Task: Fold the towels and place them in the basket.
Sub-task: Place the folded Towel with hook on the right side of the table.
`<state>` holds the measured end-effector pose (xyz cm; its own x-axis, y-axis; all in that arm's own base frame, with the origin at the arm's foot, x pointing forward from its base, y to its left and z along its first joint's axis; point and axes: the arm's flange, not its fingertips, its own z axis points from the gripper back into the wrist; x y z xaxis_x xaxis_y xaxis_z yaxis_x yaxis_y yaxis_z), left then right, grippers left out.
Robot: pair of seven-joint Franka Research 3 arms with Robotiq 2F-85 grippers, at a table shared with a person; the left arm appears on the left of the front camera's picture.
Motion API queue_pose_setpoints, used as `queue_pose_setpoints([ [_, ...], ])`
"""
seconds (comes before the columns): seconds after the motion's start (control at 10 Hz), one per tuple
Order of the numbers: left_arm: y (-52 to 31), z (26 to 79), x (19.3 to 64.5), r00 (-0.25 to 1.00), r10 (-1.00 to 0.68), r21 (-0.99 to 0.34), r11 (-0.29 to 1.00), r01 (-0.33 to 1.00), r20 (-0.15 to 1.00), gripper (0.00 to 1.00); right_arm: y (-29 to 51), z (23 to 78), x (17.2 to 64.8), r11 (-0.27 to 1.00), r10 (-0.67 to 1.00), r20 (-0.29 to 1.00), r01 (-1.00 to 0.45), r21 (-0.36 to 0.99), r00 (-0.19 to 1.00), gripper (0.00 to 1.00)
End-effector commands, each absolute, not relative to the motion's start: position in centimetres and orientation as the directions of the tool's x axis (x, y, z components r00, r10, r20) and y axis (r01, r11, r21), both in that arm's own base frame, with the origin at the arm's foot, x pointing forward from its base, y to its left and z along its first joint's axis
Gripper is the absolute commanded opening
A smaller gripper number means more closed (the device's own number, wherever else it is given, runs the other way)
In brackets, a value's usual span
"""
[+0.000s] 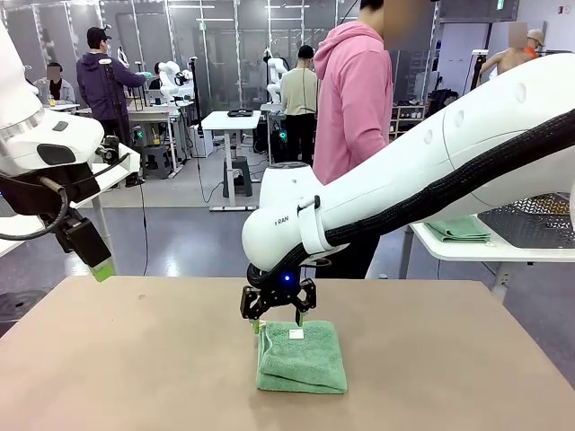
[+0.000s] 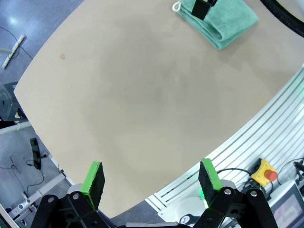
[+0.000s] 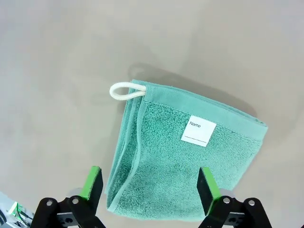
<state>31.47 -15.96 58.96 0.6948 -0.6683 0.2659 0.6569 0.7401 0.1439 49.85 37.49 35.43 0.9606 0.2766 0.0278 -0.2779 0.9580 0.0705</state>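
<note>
Towel: the towel (image 1: 301, 357) is lying folded in a thick square on the table (image 1: 135, 359), near the middle, toward the near edge; its label (image 3: 198, 130) is facing up and its loop (image 3: 124, 91) is sticking out at the far-left corner.
Right gripper: the right gripper (image 1: 277, 321) is hovering just above the towel's far edge, fingers spread, holding nothing.
Left gripper: the left gripper (image 2: 151, 166) is hanging high at the left, well apart from the towel, fingers spread and holding nothing.
Handling: likely light, soft and limp; the layers look ready to slide and fall open.
Hold: best pinching through the whole stack at one edge, not the loop.
Around: a person (image 1: 355, 99) is standing at the far side.
Basket: what looks like the basket (image 1: 530, 224) is sitting on a white side table at far right, another green cloth (image 1: 458, 229) beside it.
In the way: nothing is lying around the towel; the gap between the tables is the likely snag.
</note>
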Motion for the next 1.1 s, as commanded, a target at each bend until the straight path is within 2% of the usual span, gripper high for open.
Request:
queue_pose_setpoints([
  [0.0, -16.2, 59.3, 31.6, 0.704, -0.658, 0.153, 0.751, 0.643, 0.267, 1.0, 37.6, 35.5, 49.8, 0.958, 0.277, 0.028, -0.278, 0.073, 0.96, 1.0],
  [0.3, -16.2, 59.3, 31.6, 0.704, -0.658, 0.153, 0.751, 0.643, 0.267, 1.0, 37.5, 35.4, 49.9, 0.958, 0.277, 0.028, -0.278, 0.071, 0.961, 0.98],
  [0.5, -16.2, 59.3, 31.6, 0.704, -0.658, 0.153, 0.751, 0.643, 0.267, 1.0, 32.4, 38.5, 45.6, 0.941, 0.275, 0.057, -0.281, 0.187, 0.96, 1.0],
  [0.7, -16.2, 59.3, 31.6, 0.704, -0.658, 0.153, 0.751, 0.643, 0.267, 1.0, 26.4, 39.9, 43.6, 0.931, 0.195, 0.131, -0.225, 0.288, 0.972, 1.0],
  [1.0, -16.2, 59.3, 31.6, 0.704, -0.658, 0.153, 0.751, 0.643, 0.267, 1.0, 19.6, 37.2, 42.8, 0.89, 0.102, 0.149, -0.157, 0.429, 0.984, 1.0],
])
